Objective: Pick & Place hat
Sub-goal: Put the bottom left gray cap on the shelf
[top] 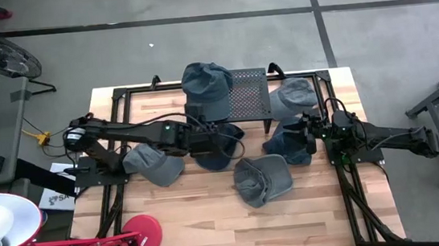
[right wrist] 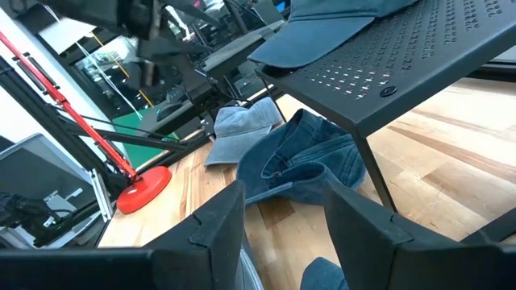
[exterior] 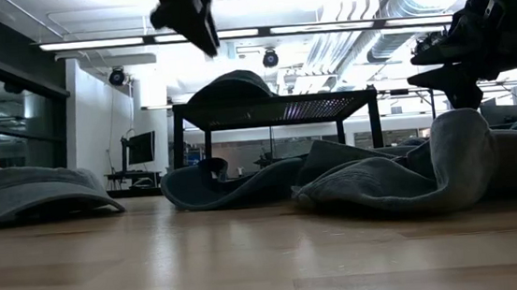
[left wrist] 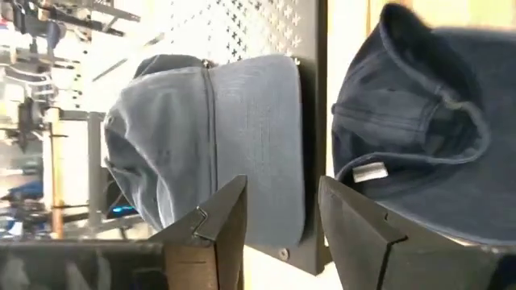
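Observation:
A grey-blue hat (top: 206,88) lies on the left part of a black perforated rack (top: 251,96) at the table's far middle, its brim toward the near edge. The left wrist view shows this hat (left wrist: 210,137) on the rack's plate (left wrist: 313,121). My left gripper (left wrist: 282,193) hovers open just near of the rack, above the table, with nothing between its fingers; seen from above, the left gripper (top: 222,132) is over a dark blue hat (top: 214,154). My right gripper (right wrist: 284,193) waits open at the table's right side, touching nothing.
Several more hats lie on the table: a grey one (top: 155,163) at the left, a grey one (top: 263,179) near the middle, a dark blue one (top: 290,144) and a grey one (top: 294,96) at the right. A red lamp base (top: 139,234) stands near-left.

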You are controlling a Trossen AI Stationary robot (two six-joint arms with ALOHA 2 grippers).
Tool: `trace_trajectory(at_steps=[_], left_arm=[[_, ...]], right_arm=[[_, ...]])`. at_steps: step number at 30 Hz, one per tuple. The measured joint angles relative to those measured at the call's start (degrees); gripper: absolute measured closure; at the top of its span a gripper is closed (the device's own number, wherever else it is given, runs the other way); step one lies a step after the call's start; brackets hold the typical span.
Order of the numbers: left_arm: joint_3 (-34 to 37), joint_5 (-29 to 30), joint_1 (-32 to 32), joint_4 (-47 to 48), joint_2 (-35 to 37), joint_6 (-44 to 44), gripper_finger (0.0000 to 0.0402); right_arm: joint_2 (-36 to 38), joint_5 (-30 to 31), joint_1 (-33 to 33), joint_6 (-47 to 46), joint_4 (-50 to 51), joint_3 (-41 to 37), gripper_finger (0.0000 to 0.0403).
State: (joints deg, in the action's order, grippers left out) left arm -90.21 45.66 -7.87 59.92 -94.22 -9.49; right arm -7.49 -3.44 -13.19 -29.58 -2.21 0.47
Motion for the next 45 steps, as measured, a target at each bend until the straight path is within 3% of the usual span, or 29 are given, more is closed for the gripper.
trace_trajectory(at_steps=[6, 16, 28, 32, 37, 45], left_arm=[[-0.04, -1.89, -1.23, 8.29, 6.46, 16.62, 0.0252], [0.05, -15.33, -2.57, 30.63, 13.99, 66.29, 0.0252], [7.07, -15.62, -13.75, 30.1, 15.15, 92.15, 0.0252], [9.61, -18.14, -14.04, 30.08, 15.13, 97.7, 0.0252], [12.08, -22.52, -13.91, 29.43, 15.13, 98.32, 0.0252], [17.09, -23.64, -13.91, 22.32, 15.13, 91.39, 0.0252]], right_arm=[[0.0, -0.02, 0.0, 0.0, -0.07, 0.0, 0.024], [0.0, -0.02, 0.0, 0.0, -0.11, 0.0, 0.024], [0.0, -0.02, 0.0, 0.0, -0.11, 0.0, 0.0242], [0.0, -0.02, 0.0, 0.02, -0.13, 0.0, 0.024], [0.0, -0.02, 0.0, 0.0, -0.13, 0.0, 0.0242], [0.0, -0.02, 0.0, 0.0, -0.13, 0.0, 0.0242]])
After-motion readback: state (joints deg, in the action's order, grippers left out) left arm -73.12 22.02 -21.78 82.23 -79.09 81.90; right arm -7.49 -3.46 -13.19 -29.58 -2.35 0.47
